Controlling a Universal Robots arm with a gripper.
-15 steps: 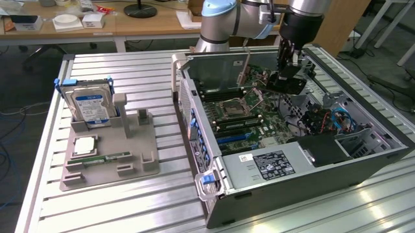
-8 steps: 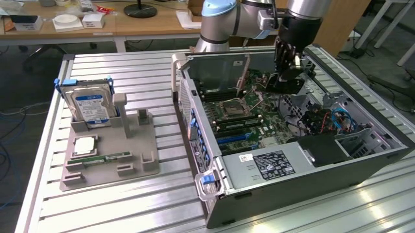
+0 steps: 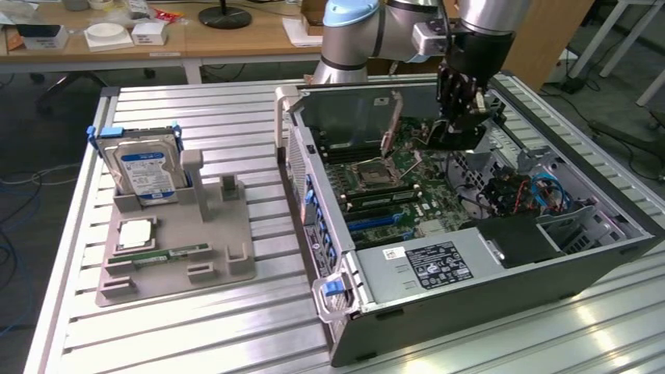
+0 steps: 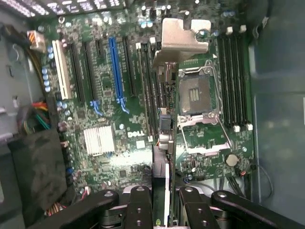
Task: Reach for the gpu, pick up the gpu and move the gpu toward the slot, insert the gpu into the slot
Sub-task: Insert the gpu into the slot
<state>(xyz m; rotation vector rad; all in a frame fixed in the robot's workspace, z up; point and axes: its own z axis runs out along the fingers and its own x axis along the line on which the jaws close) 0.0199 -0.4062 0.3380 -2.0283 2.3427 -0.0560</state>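
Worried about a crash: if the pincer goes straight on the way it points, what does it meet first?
The gpu held in the pincer would land first on the green motherboard, about at the black slots beside the processor socket; depth is unclear.

Even overhead light is brightening the exterior view, glare is streaking the slatted tabletop (image 3: 582,335) at the frame's lower right, and the open computer case (image 3: 447,319) is shading its own interior. In the wrist view the motherboard (image 4: 119,71) is lying dim and greenish, the gpu (image 4: 183,40) bracket shining pale.

One gpu (image 4: 163,138), one hard drive (image 3: 146,167) (blue-labelled)
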